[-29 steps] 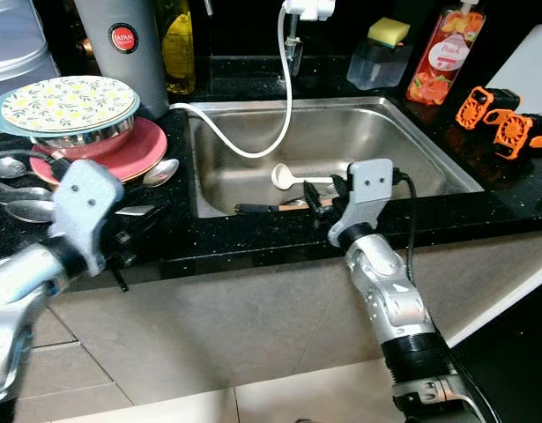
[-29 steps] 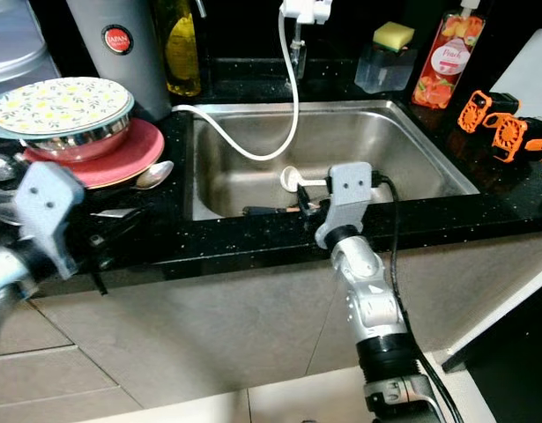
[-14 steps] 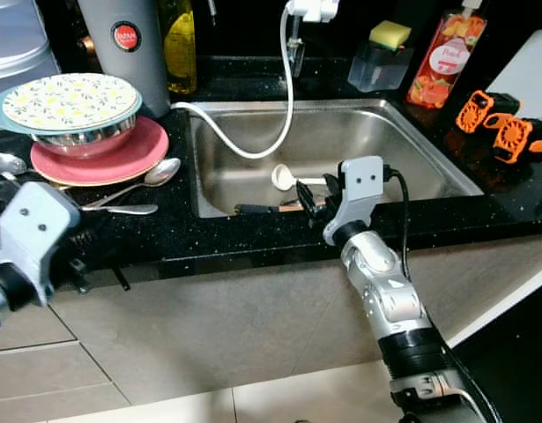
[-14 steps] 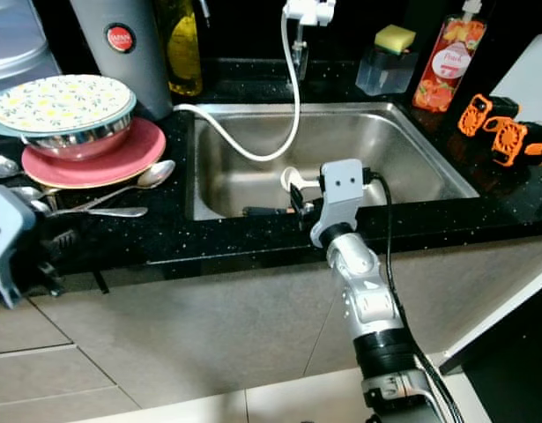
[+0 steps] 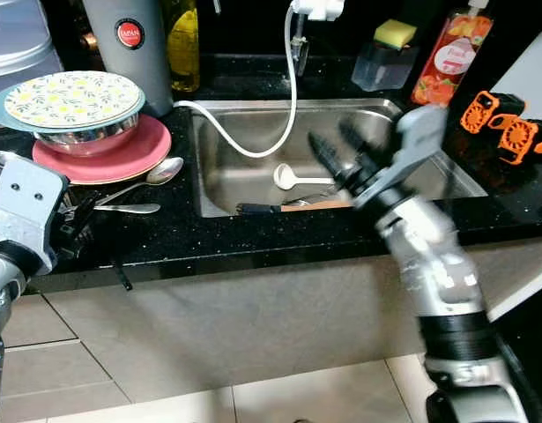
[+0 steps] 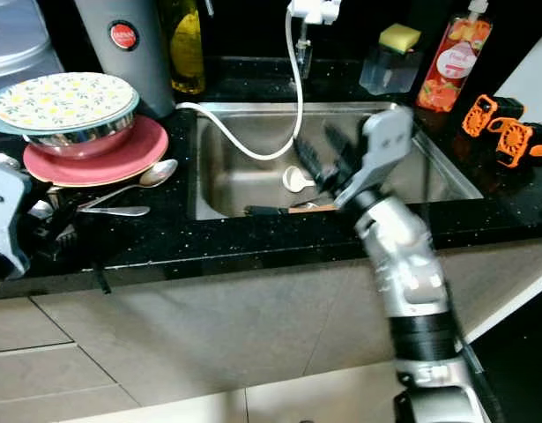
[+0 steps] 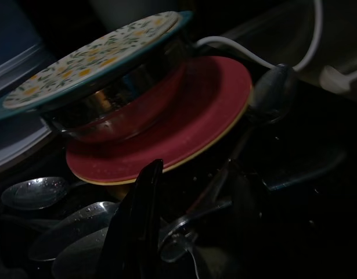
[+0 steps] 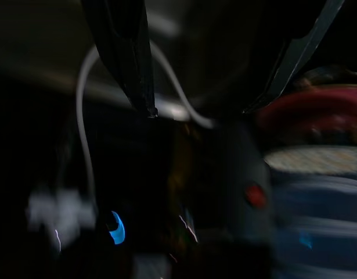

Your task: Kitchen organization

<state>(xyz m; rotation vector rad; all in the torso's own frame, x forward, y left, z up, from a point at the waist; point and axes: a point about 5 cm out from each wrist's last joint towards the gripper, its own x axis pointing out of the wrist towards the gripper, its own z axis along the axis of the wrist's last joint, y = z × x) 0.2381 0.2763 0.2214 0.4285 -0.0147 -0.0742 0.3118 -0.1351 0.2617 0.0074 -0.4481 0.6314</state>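
Our right end effector [image 5: 337,152] sits in the middle of the left eye frame, blurred, raised above the sink [image 5: 253,123]; its two black fingers stand clearly apart and hold nothing. In the right wrist view the two fingers [image 8: 126,52] point apart with a wide gap between them, and the white hose [image 8: 85,110] shows beyond.

Our left end effector [image 5: 77,227] rests at the left edge of the frame on the black desk [image 5: 253,238], just beside the spoons. In the left wrist view one black finger [image 7: 140,226] lies over the cutlery; we cannot tell how far its fingers are open.

We count one red plate [image 5: 121,154] at the upper left, carrying one steel bowl [image 5: 81,139] covered by one flowered plate [image 5: 72,97]. Two spoons [image 5: 156,172] lie in front of it on the desk, and the left wrist view shows at least three more spoon bowls [image 7: 33,192] crowded near the finger.

Inside the sink lie one white ladle [image 5: 288,176] and one dark-handled utensil [image 5: 262,209]. Along the top of the frame stand one grey flask [image 5: 129,44], one yellow bottle [image 5: 182,44], one soap bottle [image 5: 442,57] and one sponge [image 5: 394,33] on its holder. Two orange objects [image 5: 504,128] sit at the right.
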